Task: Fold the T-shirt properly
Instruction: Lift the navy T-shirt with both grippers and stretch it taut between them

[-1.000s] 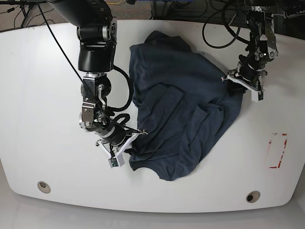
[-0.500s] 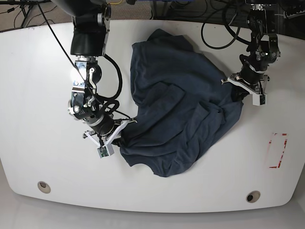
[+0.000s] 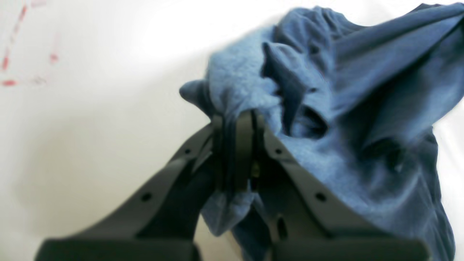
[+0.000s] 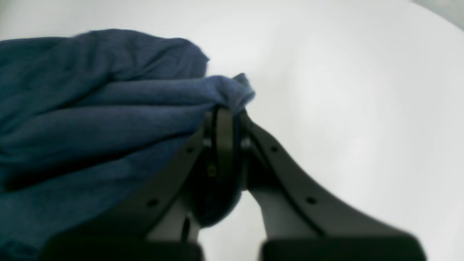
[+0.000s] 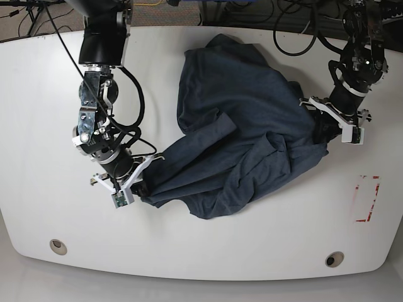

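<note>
Both tools point(image 3: 235, 145) point(image 4: 224, 137) apparently clamped.

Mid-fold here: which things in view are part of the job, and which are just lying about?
Job:
T-shirt
left gripper, shut on its edge
right gripper, shut on its edge

Lying about:
red marking on the table
cables behind the table

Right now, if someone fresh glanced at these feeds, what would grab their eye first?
The dark navy T-shirt, crumpled and stretched across the middle of the white table, not yet flat. Each end is pinched: the right gripper is shut on bunched cloth at the base view's lower left, and the left gripper is shut on cloth at its right. A red rectangle outline marks the table's right edge.
</note>
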You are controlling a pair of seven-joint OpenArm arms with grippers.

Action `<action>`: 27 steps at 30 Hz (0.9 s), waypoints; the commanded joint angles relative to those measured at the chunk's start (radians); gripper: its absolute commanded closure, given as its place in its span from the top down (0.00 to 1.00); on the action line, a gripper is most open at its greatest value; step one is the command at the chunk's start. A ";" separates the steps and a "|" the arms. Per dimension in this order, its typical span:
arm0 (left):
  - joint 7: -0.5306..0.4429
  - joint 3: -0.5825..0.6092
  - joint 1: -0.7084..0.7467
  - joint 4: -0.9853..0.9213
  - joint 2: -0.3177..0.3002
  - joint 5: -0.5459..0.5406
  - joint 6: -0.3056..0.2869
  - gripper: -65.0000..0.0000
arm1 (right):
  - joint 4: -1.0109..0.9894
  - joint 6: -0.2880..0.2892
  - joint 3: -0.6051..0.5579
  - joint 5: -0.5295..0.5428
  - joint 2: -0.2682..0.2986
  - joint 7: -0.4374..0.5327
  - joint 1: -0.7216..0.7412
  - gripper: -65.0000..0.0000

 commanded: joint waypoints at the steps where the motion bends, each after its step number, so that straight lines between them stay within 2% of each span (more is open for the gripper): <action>1: -0.027 -0.047 -0.024 0.021 -0.019 -0.025 0.006 0.00 | 0.022 0.002 0.005 0.013 0.021 0.036 0.064 0.00; 5: -0.026 -0.083 -0.079 0.021 -0.048 -0.083 0.005 0.00 | 0.018 0.002 0.006 0.013 0.045 0.052 0.107 0.00; 12: -0.024 -0.087 -0.206 0.018 -0.155 -0.234 0.006 0.00 | 0.018 0.002 0.006 0.005 0.059 0.081 0.197 0.00; 18: 0.019 -0.087 -0.357 0.016 -0.180 -0.331 0.006 0.00 | 0.015 0.004 -0.001 0.007 0.085 0.081 0.293 0.00; 24: 0.085 -0.088 -0.521 0.012 -0.200 -0.341 0.006 0.00 | -0.028 0.005 -0.003 0.014 0.098 0.081 0.406 0.00; 27: 0.087 -0.087 -0.602 0.012 -0.227 -0.344 0.006 0.00 | -0.059 0.031 -0.003 0.014 0.121 0.081 0.484 0.00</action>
